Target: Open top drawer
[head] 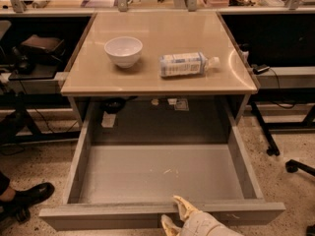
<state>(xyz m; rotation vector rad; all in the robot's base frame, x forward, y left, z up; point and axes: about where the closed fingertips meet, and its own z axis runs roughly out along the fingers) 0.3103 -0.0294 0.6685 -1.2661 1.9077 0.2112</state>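
The top drawer [162,173] stands far out from under the tan tabletop [162,26], its plain grey box empty inside apart from a dark pan, a white card and a few small items at the back, and its front panel [98,218] runs along the bottom of the camera view. The gripper [172,211], pale and mostly cut off by the lower edge, sits at the middle of that panel. One finger [179,204] hooks over the top lip into the box and the other lies against the outer face, so the claw looks closed down on the panel's edge, though with so little of it in view I would not swear how firm the pinch is. Judged from how the drawer lies, the opening is all but done. The drawer is a stiff, rigid box with no handle, so the top lip at mid-width is the sensible place to hold; a grip off to one side would likely skew it on its runners. It is probably light when nearly empty like this and should slide easily, the risk being a hard stop at the end of travel. On the tabletop a white bowl [123,49] stands upright, well apart from a plastic bottle [184,64] lying on its side, and a jolt could roll the bottle.
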